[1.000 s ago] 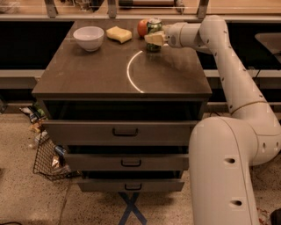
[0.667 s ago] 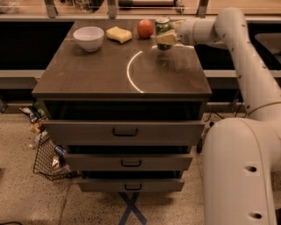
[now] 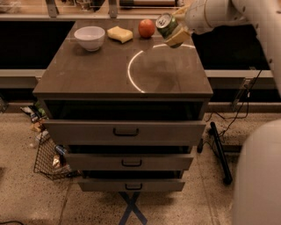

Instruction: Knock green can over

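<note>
Camera view cuts off the arm (image 3: 246, 11) at 1 o'clock; gripper (image 3: 177, 36) holds green can (image 3: 165, 23) above the cabinet top; can tilts toward 11 o'clock, silver top showing.

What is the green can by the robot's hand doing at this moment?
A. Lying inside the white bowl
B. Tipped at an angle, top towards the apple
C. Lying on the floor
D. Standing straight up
B: the green can is tilted, its silver top leaning towards the red apple, with the gripper holding its lower side above the back right of the cabinet top.
</note>
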Controlling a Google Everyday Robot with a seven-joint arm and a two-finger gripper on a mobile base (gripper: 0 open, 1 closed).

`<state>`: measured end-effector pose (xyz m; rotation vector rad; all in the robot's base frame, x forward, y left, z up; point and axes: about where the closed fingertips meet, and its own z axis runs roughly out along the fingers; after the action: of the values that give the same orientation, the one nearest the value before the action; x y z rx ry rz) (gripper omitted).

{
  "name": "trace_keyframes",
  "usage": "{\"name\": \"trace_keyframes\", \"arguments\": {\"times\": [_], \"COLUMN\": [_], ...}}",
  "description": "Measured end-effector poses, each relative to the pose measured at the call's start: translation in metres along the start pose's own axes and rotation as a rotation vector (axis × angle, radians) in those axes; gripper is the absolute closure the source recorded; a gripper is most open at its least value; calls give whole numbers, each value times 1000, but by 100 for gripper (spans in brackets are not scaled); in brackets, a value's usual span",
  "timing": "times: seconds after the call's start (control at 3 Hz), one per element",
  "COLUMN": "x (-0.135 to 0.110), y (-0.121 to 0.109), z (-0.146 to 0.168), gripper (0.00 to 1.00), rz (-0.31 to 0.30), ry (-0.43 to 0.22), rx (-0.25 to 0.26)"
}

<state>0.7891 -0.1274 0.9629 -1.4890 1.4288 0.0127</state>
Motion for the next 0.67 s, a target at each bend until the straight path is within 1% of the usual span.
{"name": "trace_keyframes", "arguments": {"times": [0.33, 0.67], "x": [-46, -94], "y": [7, 22], "z": [-32, -42], "gripper": [100, 100], "rz": [-321, -616], "ry": [107, 201], "rx": [9, 20]}}
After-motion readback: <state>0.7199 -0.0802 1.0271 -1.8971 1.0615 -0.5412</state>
